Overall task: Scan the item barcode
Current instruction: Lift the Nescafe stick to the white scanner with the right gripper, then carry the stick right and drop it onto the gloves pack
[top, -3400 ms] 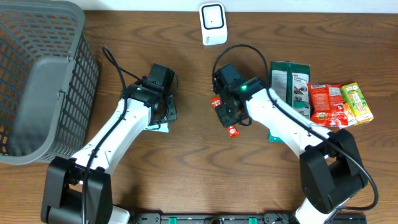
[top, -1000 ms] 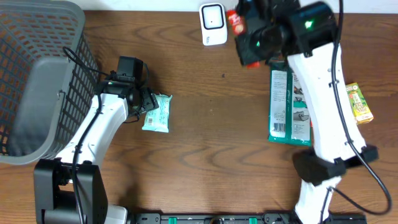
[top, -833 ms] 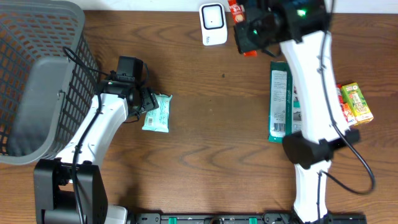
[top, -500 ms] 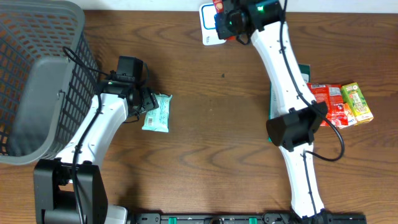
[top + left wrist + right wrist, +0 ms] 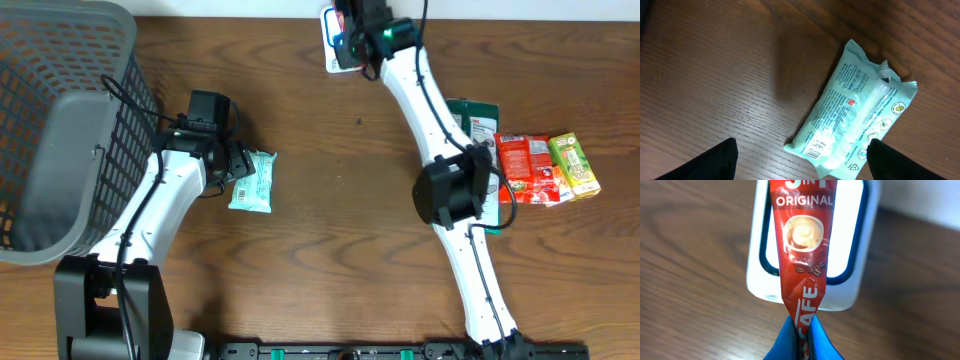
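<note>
Here the right hand (image 5: pixel 800 332) pinches a coffee sachet (image 5: pixel 801 245) over the far scanner (image 5: pixel 862 255); the left hand (image 5: pixel 802 162) gapes wide above a wipes pack (image 5: pixel 850 115), right of the basket (image 5: pixel 60 130).

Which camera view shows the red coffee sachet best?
The right wrist view: the coffee sachet is large and central, label readable, pinched by the right gripper over the white scanner. Overhead shows only a red sliver beside that gripper; the left wrist view shows none.

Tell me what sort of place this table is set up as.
Probably a mock shop checkout: the right gripper holds a coffee sachet up to a white barcode scanner, a grey basket sits at one side, and packaged groceries lie at the other.
</note>
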Robot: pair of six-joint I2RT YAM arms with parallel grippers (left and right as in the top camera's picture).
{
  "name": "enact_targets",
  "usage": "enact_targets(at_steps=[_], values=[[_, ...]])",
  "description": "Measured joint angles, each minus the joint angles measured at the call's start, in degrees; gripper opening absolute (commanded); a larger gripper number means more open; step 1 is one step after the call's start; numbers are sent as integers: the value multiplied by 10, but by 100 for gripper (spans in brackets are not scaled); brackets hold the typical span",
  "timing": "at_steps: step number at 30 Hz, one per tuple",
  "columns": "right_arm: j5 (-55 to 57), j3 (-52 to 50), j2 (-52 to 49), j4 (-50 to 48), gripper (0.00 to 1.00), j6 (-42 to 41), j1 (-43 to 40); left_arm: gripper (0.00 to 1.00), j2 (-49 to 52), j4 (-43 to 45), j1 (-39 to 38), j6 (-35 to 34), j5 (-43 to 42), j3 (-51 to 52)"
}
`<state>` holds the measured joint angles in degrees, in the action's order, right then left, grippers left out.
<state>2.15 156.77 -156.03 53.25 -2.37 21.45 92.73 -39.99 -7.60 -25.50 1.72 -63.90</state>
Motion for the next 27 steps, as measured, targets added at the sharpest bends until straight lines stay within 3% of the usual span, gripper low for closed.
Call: enact_targets(at_steps=[18, 27], values=[[-80, -1, -14, -11, 1, -33, -31, 84, 0, 0, 0, 0, 0, 0], [-116, -3, 51, 152, 1, -19, -47, 84, 0, 0, 0, 0, 0, 0]])
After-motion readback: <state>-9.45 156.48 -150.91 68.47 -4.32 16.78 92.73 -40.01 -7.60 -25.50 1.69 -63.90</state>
